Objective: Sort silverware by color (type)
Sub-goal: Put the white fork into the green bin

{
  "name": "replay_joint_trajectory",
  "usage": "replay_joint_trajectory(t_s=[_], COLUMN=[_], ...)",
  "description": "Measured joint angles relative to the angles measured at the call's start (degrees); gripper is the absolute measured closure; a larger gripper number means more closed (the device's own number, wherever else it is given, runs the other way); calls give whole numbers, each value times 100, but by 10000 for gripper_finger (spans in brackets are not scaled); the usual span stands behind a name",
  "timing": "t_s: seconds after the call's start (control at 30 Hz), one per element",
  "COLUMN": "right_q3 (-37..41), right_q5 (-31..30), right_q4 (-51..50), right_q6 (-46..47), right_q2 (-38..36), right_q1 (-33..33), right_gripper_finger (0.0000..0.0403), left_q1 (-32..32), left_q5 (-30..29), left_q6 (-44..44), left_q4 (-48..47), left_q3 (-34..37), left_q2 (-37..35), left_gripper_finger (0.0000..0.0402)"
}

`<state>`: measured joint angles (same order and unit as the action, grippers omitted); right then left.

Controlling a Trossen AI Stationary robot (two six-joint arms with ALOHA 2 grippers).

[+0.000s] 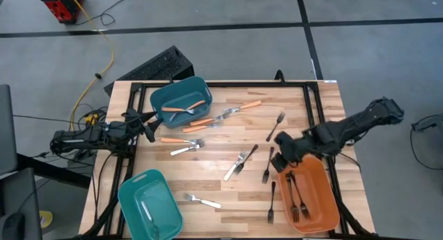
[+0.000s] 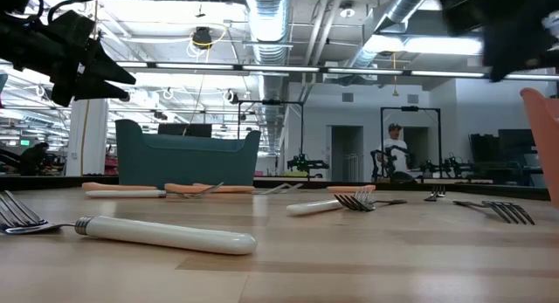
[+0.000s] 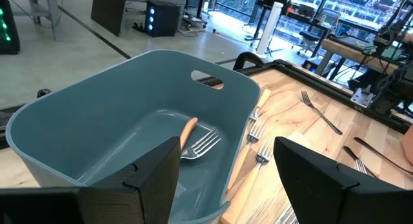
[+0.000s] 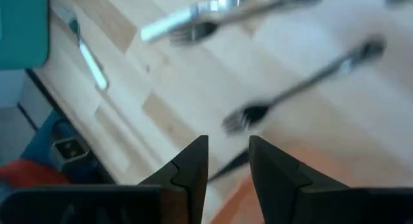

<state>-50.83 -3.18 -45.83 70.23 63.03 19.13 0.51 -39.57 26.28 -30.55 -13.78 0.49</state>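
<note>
We are looking down on a light wooden table (image 1: pixel 228 140) with little forks lying all over it. Our right gripper (image 1: pixel 282 144) is hanging just past the far left corner of the orange plastic bin (image 1: pixel 313 197) on the right side of the table. Its two dark fingers (image 4: pixel 193 161) are standing a little apart with nothing between them. Two all-black forks (image 1: pixel 296 198) are lying inside that orange bin. More black forks (image 1: pixel 267 165) are lying on the wood just left of it.

Our left gripper (image 1: pixel 148 126) is waiting at the left edge of the table, beside the far teal plastic bin (image 1: pixel 181 102). Its fingers (image 3: pixel 155 172) are spread wide and holding nothing. An orange-handled fork (image 3: pixel 193 137) is lying inside that far teal bin. More orange-handled forks (image 1: pixel 242 107) are lying on the table to the right of it.

A second teal bin (image 1: pixel 149 202) is sitting at the near left corner. A white-handled fork (image 1: pixel 203 200) is lying on the wood to its right, and another white fork (image 1: pixel 235 165) is lying in the middle of the table.
</note>
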Motion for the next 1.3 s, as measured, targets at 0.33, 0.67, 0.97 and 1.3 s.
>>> replay_joint_trajectory(t_s=[0.33,0.67,0.97,1.3], right_q3=[0,0,-9,-7], right_q5=[-2,-35,-147,-6], right_q4=[1224,2638,3272,3225], right_q6=[-2993,-5303,-6140,-6500], right_q2=[4,4,507,1319], right_q1=[-1834,-2914,-3523,-2969], right_gripper_finger=[266,266,255,201], left_q1=[1,2,1,0], left_q5=[-56,-60,-59,-53], left_q6=[6,17,17,18], left_q4=[0,0,0,0], left_q3=[0,0,0,0], left_q2=[-1,0,-1,-2], left_gripper_finger=[167,167,167,167])
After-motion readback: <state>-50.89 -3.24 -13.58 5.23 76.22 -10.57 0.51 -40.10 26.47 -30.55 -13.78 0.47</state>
